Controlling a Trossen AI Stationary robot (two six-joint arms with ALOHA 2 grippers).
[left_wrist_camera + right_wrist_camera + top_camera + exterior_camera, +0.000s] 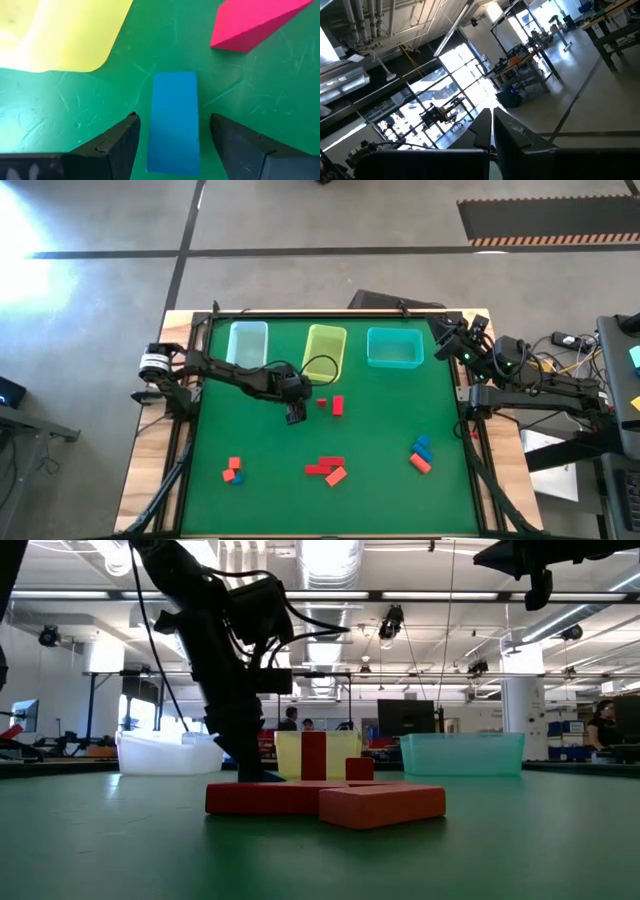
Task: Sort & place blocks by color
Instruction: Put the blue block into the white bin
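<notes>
My left gripper (172,135) is open and points down at the middle of the table (295,412), just near of the yellow bin (324,350). A blue bar block (173,122) lies flat on the green mat between its two fingers, lengthwise along them, with a gap on either side. In the high view the gripper hides this block. A red block (250,22) lies close by (338,405). Other red, orange and blue blocks lie in clusters near the table's near edge (325,470), (233,470), (420,455). My right gripper (492,132) is shut and waits at the far right corner (445,338).
Three bins stand in a row along the far edge: clear-bluish (248,343), yellow (60,35) and teal (394,347). A small red block (321,403) sits beside the left gripper. Bare green mat lies between the clusters. Red and orange bars (300,798) fill the low view's foreground.
</notes>
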